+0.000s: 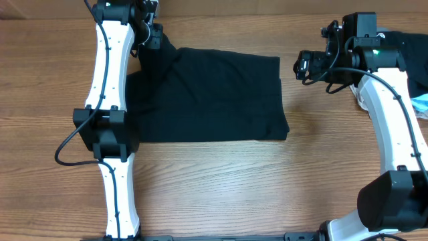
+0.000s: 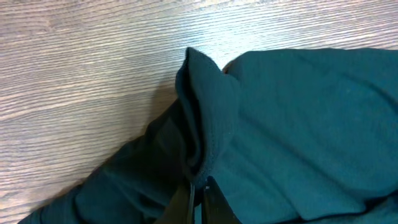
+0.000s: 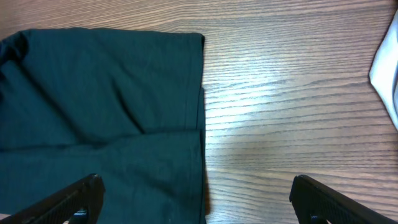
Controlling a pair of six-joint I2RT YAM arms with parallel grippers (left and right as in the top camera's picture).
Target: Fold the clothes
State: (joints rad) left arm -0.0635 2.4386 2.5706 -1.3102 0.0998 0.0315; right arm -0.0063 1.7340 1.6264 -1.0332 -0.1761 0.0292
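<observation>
Slip risk: black T-shirt (image 1: 214, 97) flat on the surface (image 1: 267, 181).
Left claw (image 2: 198, 190) clamps only a thin corner fold, so a quick pull could free it; right claw (image 3: 196, 193) gapes, empty.

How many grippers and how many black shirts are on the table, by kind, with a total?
Grippers: 2 (left gripper, right gripper)
Black T-shirt: 1
Total: 3

A wood-grain table (image 1: 221, 181) carries pale cloth (image 3: 387, 68) at its right edge (partly out of frame).
</observation>
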